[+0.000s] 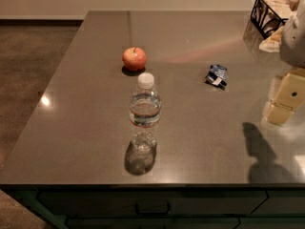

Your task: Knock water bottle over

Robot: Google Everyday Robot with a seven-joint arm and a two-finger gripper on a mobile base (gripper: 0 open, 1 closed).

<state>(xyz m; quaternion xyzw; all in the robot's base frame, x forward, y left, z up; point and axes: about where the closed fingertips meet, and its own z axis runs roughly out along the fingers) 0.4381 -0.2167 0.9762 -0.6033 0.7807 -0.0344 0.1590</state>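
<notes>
The water bottle (144,113) stands upright near the front middle of the grey counter (86,109). It is clear and ribbed, with a white cap and a thin label band. My gripper (280,104) hangs over the right edge of the counter, well to the right of the bottle and apart from it. Its shadow falls on the counter just below it.
A red apple (134,58) sits just behind the bottle. A small blue snack packet (217,75) lies to the right of the middle. A black wire basket (270,11) stands at the back right corner. Drawers (152,208) run below the front edge, and the floor (28,56) lies left.
</notes>
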